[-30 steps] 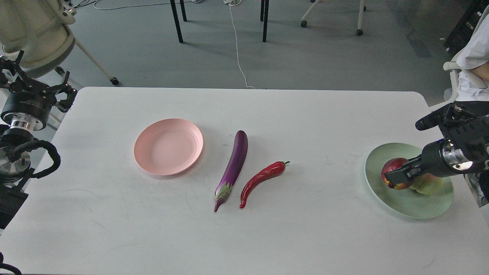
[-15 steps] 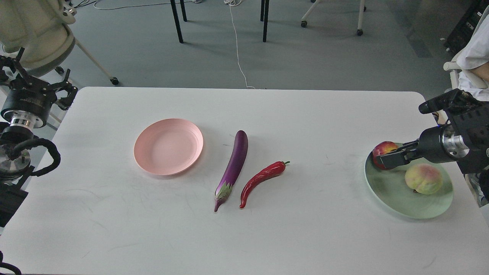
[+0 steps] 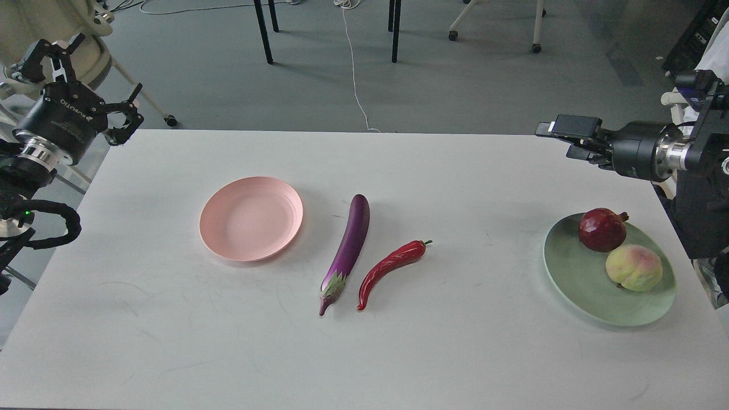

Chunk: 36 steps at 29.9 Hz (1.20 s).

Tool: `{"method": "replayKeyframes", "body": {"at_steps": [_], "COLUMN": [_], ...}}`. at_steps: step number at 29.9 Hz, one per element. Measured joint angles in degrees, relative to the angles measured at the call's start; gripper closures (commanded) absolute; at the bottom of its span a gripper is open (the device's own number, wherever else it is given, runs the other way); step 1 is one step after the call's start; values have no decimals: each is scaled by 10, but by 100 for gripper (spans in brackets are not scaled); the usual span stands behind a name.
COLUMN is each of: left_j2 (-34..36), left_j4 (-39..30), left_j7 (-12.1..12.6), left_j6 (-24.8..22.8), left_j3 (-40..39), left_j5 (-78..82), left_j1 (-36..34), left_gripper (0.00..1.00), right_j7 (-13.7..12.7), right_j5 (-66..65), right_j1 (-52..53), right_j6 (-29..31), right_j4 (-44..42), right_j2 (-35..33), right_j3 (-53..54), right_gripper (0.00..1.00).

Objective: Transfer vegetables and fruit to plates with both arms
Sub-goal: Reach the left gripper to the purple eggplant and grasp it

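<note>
Fruit stage complete: pomegranate (image 3: 602, 229) and peach (image 3: 633, 267) touching on green plate (image 3: 575, 279). Eggplant (image 3: 348, 249) on worktop (image 3: 171, 319) just right of empty pink plate (image 3: 251, 218), long axis near-to-far, calyx nearest; chili pepper (image 3: 390, 267) just right of eggplant. Left gripper (image 3: 85, 71), fingers spread and empty, beyond pink plate's far left, nearer. Right gripper (image 3: 561, 134) empty, gap not discernible.
</note>
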Motion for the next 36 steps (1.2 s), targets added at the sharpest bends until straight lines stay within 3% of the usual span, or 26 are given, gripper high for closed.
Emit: {"method": "replayKeyframes", "body": {"at_steps": [10,16,23,28,36], "left_j2": [7,-14,-85,-108,-175], "left_j4": [-136,-186,-204,-213,-211], "left_j7": [4,13,43,44,46], "left_j6": [0,0,0,0,0], "left_j3": [10,11,45,116,153], "left_j5": [355,523,747,915,1133], "left_j1": [-67,-104,-135,-158,-160], "left_gripper": [2,2,2,5,9], "right_j7": [3,30,40,44,69], "right_j5": [261,411,509,566,604], "right_j1": [-87,-143,-239,-321,-411], "right_j6": [3,26,66,85,87], "right_j4": [-16,-36,-41,-59,-155], "right_j2": [13,8,-13,-24,-9], "right_j3": [141,181,250,292,331], "right_gripper": [1,1,1,1,1]}}
